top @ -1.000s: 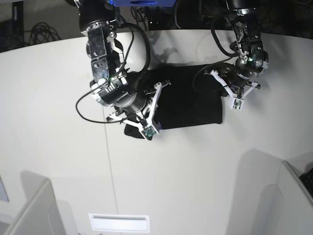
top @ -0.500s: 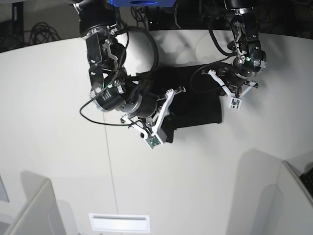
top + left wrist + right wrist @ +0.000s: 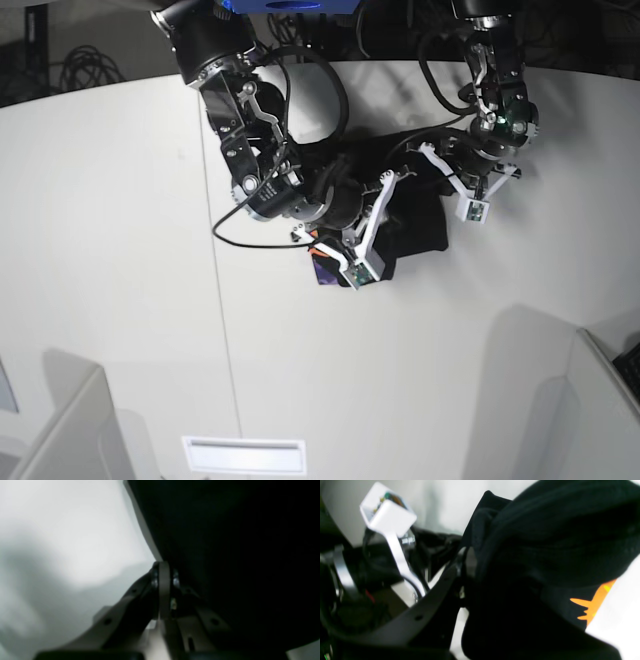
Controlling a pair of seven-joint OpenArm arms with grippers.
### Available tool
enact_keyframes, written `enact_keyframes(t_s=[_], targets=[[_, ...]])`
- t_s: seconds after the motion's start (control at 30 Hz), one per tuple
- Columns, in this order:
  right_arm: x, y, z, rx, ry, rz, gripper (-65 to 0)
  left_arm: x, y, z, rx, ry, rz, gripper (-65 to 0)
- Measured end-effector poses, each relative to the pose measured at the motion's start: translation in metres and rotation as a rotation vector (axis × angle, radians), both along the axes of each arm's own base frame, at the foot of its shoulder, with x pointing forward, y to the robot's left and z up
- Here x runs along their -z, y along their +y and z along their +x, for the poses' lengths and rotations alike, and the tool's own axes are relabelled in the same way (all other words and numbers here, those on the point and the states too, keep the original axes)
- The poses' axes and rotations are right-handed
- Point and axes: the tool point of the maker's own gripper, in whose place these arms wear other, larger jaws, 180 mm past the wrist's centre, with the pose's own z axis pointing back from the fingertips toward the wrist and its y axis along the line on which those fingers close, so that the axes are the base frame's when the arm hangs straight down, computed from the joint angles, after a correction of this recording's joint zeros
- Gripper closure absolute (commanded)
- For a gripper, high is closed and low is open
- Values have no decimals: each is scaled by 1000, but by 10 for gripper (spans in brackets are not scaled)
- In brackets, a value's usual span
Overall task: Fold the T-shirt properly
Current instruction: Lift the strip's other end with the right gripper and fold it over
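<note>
Fingers of the right gripper [image 3: 350, 235] pinch a lifted fold of the T-shirt [image 3: 415, 215], its orange print showing. Left gripper [image 3: 455, 180] fingers are pressed together, held at the cloth's edge above the table [image 3: 120, 250].

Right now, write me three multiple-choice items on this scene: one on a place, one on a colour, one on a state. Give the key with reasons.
1. Where does the T-shirt lie?
A. On the white table
B. On the floor
C. In a box

2. What colour is the print showing at the shirt's edge in the right wrist view?
A. Green
B. Orange
C. Blue

3. How is the right tool?
A. Wide open, holding nothing
B. Out of sight
C. Shut on the shirt

Key: 1 A, the black cloth rests on the white top in the base view. 2 B, an orange patch shows there. 3 C, black cloth is bunched at its tip.
</note>
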Motion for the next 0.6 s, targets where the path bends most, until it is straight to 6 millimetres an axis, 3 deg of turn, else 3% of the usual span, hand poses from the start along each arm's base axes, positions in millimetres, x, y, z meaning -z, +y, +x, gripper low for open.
enact_keyframes(t_s=[0.2,0.33,0.5,0.6], targets=[[35,4,3,18,59,-38,0,-9,4,-1,-6,-22,13,0],[42,3,4,22,72,-46,0,-22,15,-8,-23,-53,27,0],[61,2,1,19,121,-72,0,-30,64,-26,-131,-21,109,0],[70,1,5,30,124,-81,0,-28,77,-36,-169,-6,120,0]])
